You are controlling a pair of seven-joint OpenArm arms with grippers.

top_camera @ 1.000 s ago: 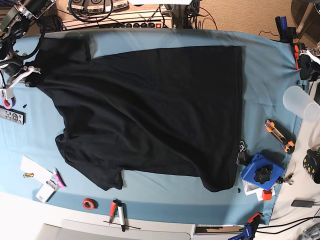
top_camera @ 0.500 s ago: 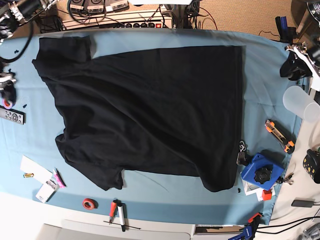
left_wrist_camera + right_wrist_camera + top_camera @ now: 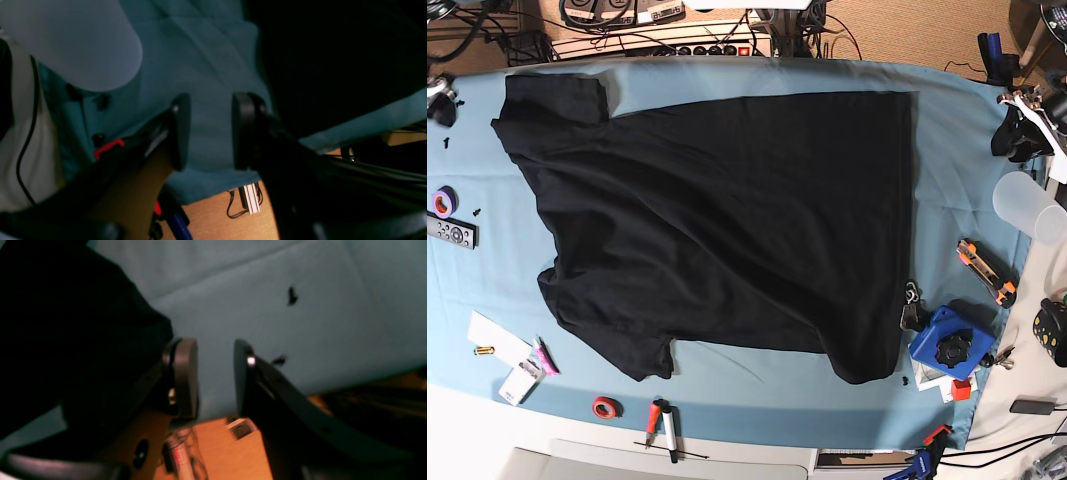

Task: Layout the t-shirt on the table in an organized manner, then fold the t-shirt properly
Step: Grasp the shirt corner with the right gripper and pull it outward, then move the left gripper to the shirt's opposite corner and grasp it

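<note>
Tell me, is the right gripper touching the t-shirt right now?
Apart. The base view shows the right gripper at the table's far corner, with bare blue cloth between it and the t-shirt.

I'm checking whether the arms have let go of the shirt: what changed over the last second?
The right gripper, which a second ago pinched the t-shirt at its sleeve edge, has let go and pulled back toward the table's far corner; its jaws stand open and empty. The left gripper is open and empty at the opposite edge. The shirt lies on the table with folds, its released edge slightly shifted.
</note>
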